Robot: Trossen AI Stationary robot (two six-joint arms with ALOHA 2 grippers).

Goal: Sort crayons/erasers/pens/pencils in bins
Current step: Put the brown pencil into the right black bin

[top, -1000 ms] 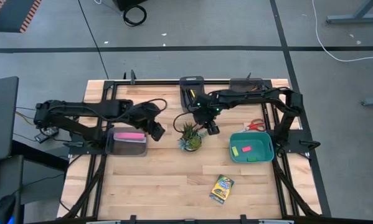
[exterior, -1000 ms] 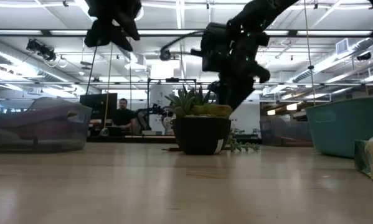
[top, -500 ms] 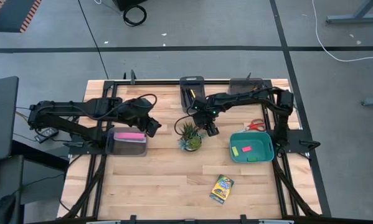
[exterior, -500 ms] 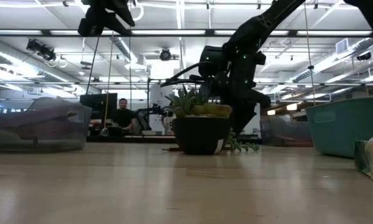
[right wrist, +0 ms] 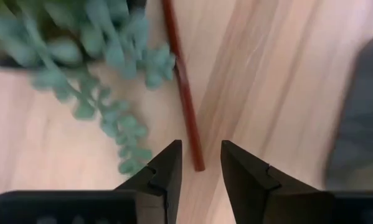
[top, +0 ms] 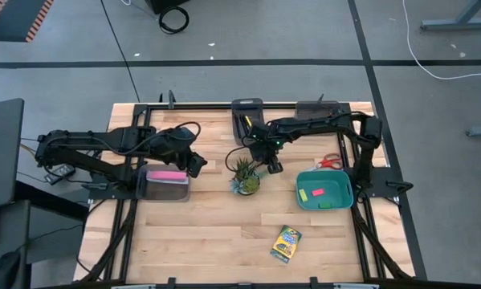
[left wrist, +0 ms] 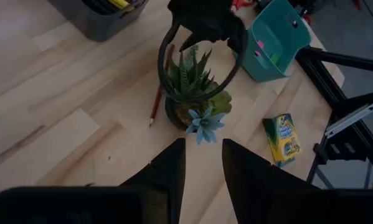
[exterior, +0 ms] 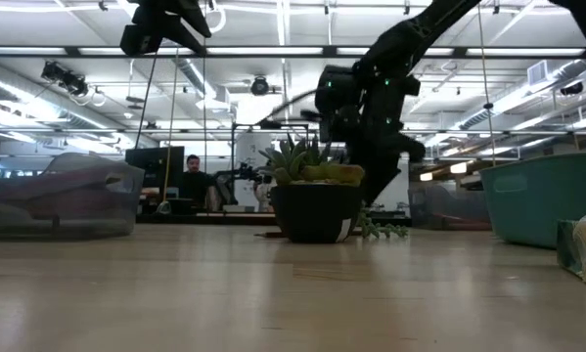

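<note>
Right gripper (right wrist: 199, 167) open above red pencil (right wrist: 181, 81) (beside plant (top: 244, 176)), left gripper (left wrist: 202, 163) open, raised.

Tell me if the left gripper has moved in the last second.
Yes. In the low view the left gripper has risen a little, and it still sits over the corner of the grey bin.

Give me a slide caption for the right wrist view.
Right hand, fingers apart, poised over a red pencil lying beside the potted plant.
</note>
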